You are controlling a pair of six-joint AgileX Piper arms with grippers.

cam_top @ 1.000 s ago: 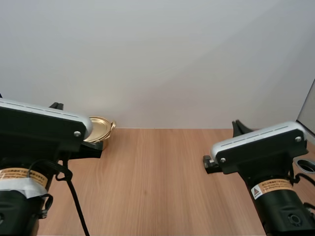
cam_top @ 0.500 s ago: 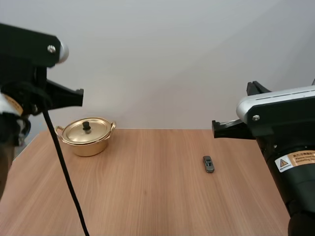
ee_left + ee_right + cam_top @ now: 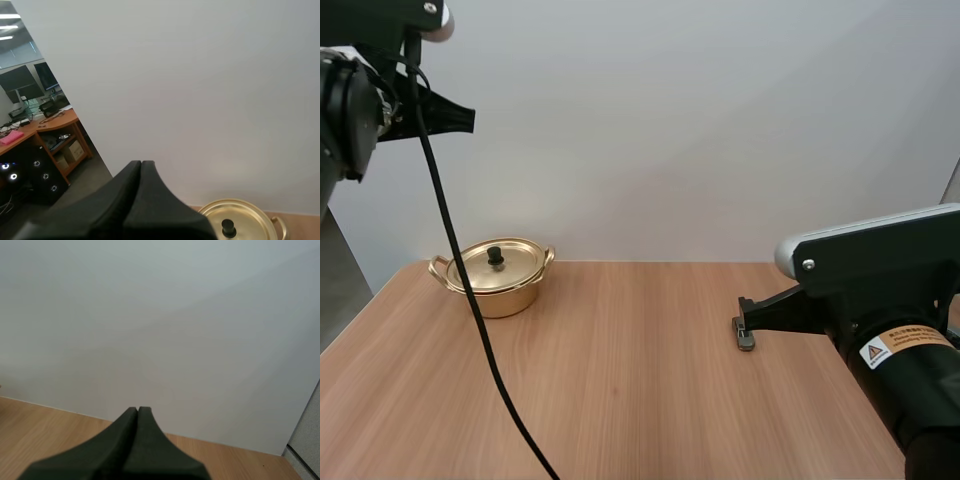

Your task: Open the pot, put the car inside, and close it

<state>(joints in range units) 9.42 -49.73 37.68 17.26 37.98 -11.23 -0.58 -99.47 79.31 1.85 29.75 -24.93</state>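
A plain white wall [image 3: 700, 120] stands behind the wooden table [image 3: 640, 390].

Pot [image 3: 502, 292]: gold metal, round, two side handles, upright at far left of tabletop [image 3: 620, 390]. Lid [image 3: 503, 265] seated on it, closed, black knob [image 3: 496, 256] at centre. Car [image 3: 746, 340]: small, dark grey, on tabletop at right, well apart from pot, partly hidden.

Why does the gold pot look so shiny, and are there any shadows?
High view: light glints off the pot, with a soft shadow under it on the table. Left wrist view: a faint warm glow on the wall above the pot; the left gripper looks black. Right wrist view: the right gripper is black too, the wall softly lit.
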